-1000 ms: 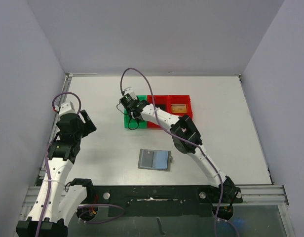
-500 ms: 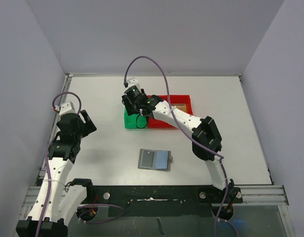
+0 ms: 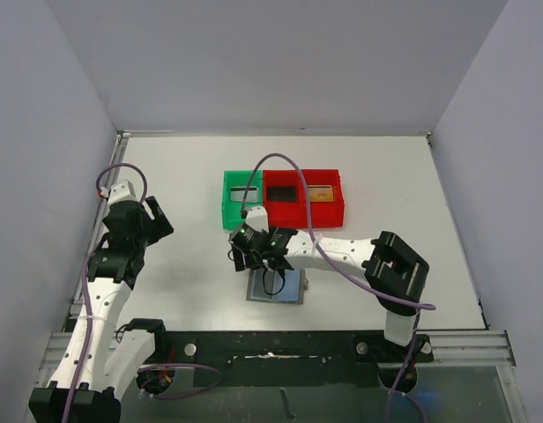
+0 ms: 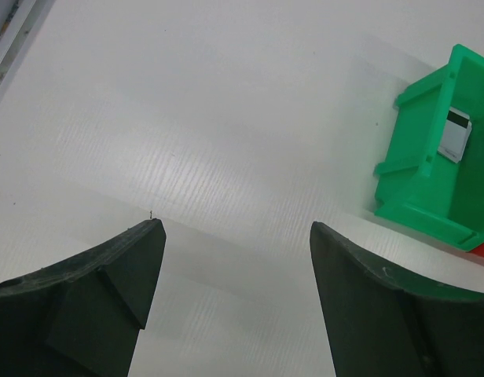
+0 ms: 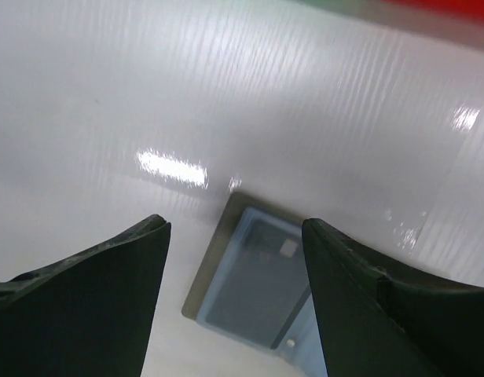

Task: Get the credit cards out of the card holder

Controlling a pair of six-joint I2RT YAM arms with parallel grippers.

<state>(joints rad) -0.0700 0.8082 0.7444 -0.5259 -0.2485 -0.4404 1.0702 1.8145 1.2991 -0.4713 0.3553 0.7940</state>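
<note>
The card holder [image 3: 290, 287] lies open on the counter [image 3: 412, 203] at lower centre, beneath the right gripper [image 5: 234, 224], which is spread wide and empty. Just above, the silver card [image 3: 245, 192] sits in the green bin [image 3: 227, 214] and the black card [image 3: 283, 192] in the red bin [image 3: 303, 217]. The left gripper [image 4: 236, 226], at far left, is also wide open and empty.

The right gripper [image 5: 234, 226] hung with its two dark fingers [image 5: 93, 298] spread wide, and nothing was held between them. In the gap between the tips lay the flat grey folding card holder [image 5: 254, 287]. It was open, bluish-grey inner pockets facing up, a small pale square on one pocket. It rested on the glossy white ribbed table [image 5: 226, 94], which showed glare patches just ahead of the fingertips. Far ahead of the gripper, a blurred red plastic strip [image 5: 450, 6] met the frame edge.
</note>
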